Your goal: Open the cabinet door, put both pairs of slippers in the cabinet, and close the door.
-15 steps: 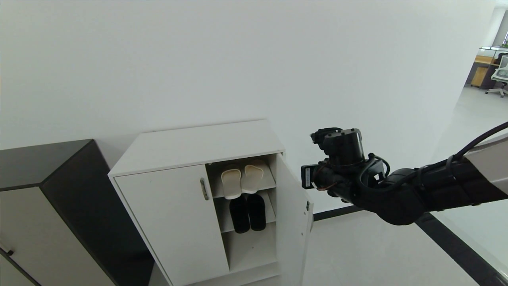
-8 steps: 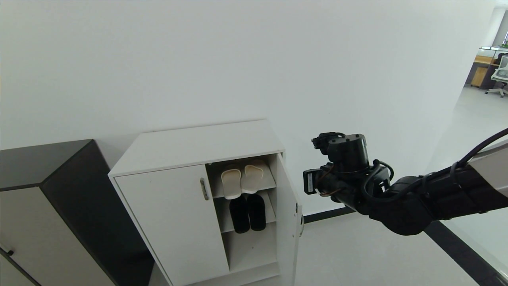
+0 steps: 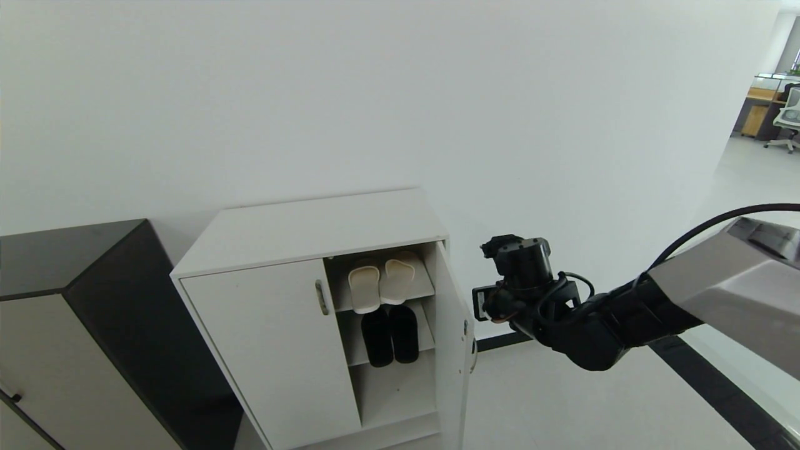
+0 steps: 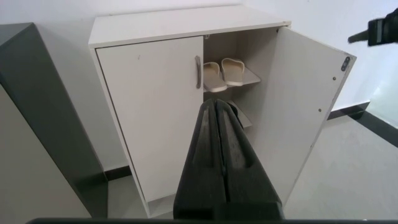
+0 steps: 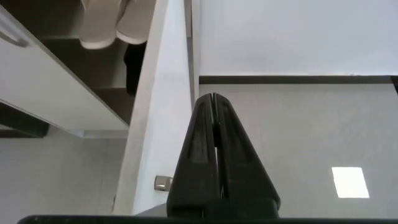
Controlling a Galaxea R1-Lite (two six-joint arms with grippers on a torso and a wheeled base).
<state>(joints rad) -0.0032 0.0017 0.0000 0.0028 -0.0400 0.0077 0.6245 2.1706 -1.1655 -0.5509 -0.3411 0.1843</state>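
The white cabinet has its right door swung out, nearly edge-on to me. A beige pair of slippers lies on the top shelf and a black pair on the shelf below. My right gripper is shut and empty, close beside the door's outer face without clearly touching it. In the right wrist view its shut tip lies next to the door edge, with the floor beyond. My left gripper is shut and empty, hanging in front of the cabinet.
A dark cabinet stands directly left of the white one. The left door with its metal handle is closed. A white wall rises behind. Grey floor with a black stripe stretches out on the right.
My right arm has dropped and moved left toward the open door. The door has swung inward a little, from angled out to nearly edge-on.
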